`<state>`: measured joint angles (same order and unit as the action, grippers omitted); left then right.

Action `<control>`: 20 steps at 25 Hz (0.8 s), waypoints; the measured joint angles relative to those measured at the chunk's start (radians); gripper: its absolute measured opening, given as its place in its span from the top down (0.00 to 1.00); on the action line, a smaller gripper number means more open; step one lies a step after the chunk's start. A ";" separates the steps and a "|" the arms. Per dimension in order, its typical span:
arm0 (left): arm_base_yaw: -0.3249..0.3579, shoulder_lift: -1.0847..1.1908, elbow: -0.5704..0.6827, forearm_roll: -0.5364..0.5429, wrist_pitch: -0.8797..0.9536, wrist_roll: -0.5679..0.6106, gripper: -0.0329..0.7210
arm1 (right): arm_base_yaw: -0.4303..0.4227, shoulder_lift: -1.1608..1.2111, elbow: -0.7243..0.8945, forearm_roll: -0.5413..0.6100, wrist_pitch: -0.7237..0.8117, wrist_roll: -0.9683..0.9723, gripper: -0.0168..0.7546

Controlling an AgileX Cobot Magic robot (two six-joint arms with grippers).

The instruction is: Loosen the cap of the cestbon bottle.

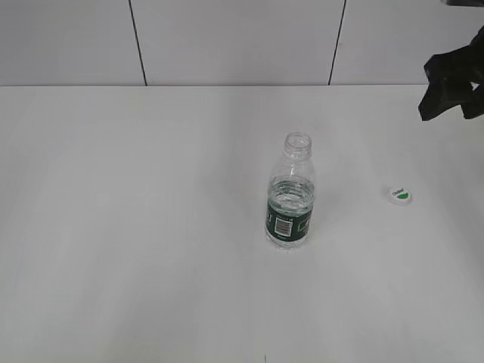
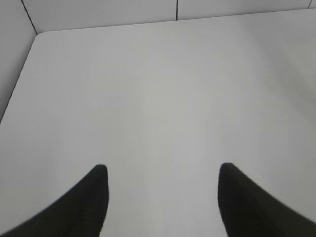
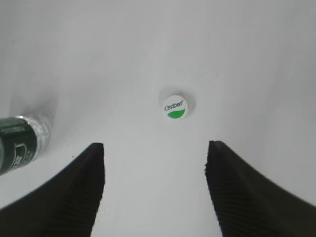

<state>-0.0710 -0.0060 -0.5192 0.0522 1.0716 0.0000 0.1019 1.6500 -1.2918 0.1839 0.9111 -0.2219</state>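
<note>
Right gripper [image 3: 155, 153] spread wide, holding nothing, above cap [image 3: 175, 106]; left gripper [image 2: 163, 173] likewise spread.

The bottle [image 1: 290, 193] is seen standing upright on the white surface [image 1: 136, 227], near the middle. It is small, clear and ribbed, with a dark green label band low on its body and a white barcode facing the exterior view. Its neck is left open, threads bare. Water is seen inside, up to around the shoulder. The cap [image 1: 399, 195] is off, set down flat on the surface to the bottle's right, well apart from it. It is round and white, with a green patch and the printed word "Cestbon" on its top [image 3: 175, 106].
</note>
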 joint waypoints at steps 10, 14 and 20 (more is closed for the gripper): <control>0.000 0.000 0.000 -0.001 0.000 0.000 0.39 | -0.165 0.013 0.000 -0.085 -0.023 0.038 0.34; 0.000 0.000 0.000 -0.001 0.000 0.000 0.39 | -0.165 0.011 0.000 -0.127 -0.003 0.038 0.34; 0.000 0.000 0.000 -0.001 0.000 0.000 0.39 | -0.165 -0.082 0.000 -0.146 0.028 0.038 0.34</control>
<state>-0.0710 -0.0060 -0.5192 0.0510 1.0716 0.0000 -0.0630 1.5681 -1.2918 0.0380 0.9388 -0.1838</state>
